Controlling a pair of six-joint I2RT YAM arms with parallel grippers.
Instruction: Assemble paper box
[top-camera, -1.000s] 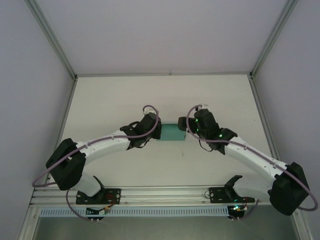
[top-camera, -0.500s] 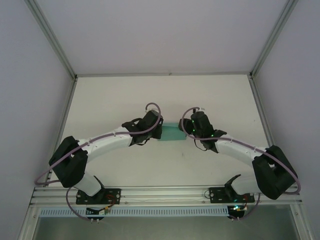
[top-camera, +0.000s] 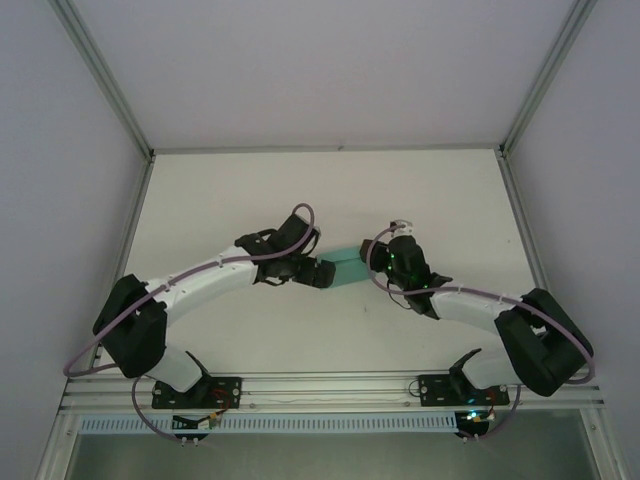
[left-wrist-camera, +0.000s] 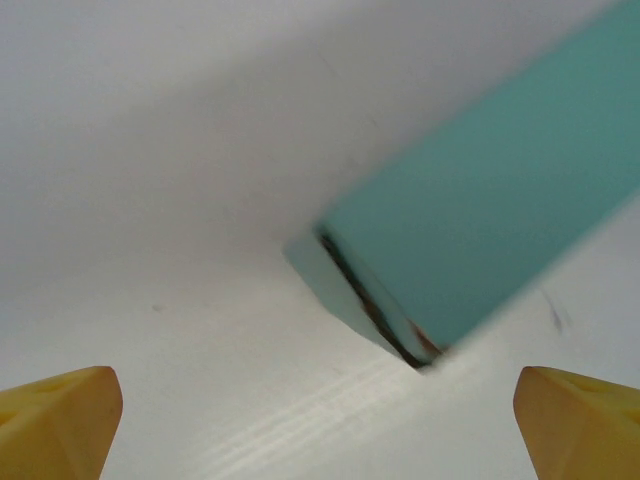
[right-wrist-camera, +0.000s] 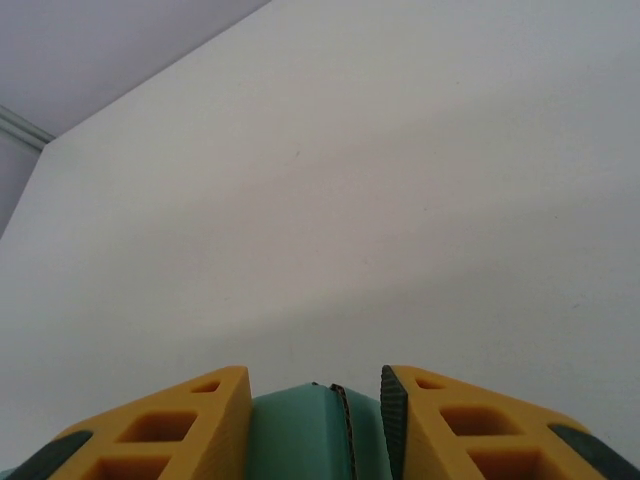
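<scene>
The paper box (top-camera: 348, 265) is a slim teal box held up above the middle of the table, between my two grippers. My left gripper (top-camera: 322, 272) stands wide open just off the box's left end. In the left wrist view the yellow fingertips (left-wrist-camera: 60, 420) sit far apart, and the box (left-wrist-camera: 480, 200) lies ahead with a dark seam at its near end. My right gripper (top-camera: 378, 262) holds the box's right end. In the right wrist view the teal box (right-wrist-camera: 300, 435) fills the gap between both yellow fingers (right-wrist-camera: 170, 430), so the right gripper (right-wrist-camera: 315, 382) is shut on it.
The white table (top-camera: 230, 200) stretches wide behind and to both sides of the box. Grey walls with metal frame posts (top-camera: 105, 85) close in the left, right and back. A metal rail (top-camera: 330, 385) with the arm bases runs along the near edge.
My left gripper has opened, let go of the box and moved slightly toward the near edge. My right gripper has moved in and closed on the box's right end; the box is now held tilted.
</scene>
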